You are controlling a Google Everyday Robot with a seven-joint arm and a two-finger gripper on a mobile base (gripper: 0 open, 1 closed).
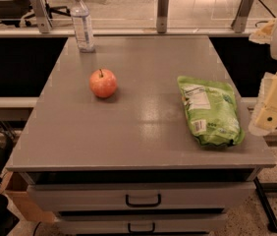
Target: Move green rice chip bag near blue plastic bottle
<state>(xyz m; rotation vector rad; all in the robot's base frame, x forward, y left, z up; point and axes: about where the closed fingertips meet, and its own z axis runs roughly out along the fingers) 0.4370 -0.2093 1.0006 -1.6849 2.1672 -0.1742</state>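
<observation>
The green rice chip bag (210, 110) lies flat on the right side of the grey tabletop (138, 132), its white label panel and barcode facing up. The blue plastic bottle (82, 22), clear with a white cap and pale label, stands upright at the table's far left corner. My gripper (272, 113) hangs at the right edge of the view, just beyond the table's right edge and to the right of the bag, not touching it.
A red-orange apple (103, 83) sits on the table between bottle and bag, left of centre. Metal rail posts (163, 11) run behind the table. Drawers with black handles (143, 200) are below the top. A cardboard box (18, 195) sits at lower left.
</observation>
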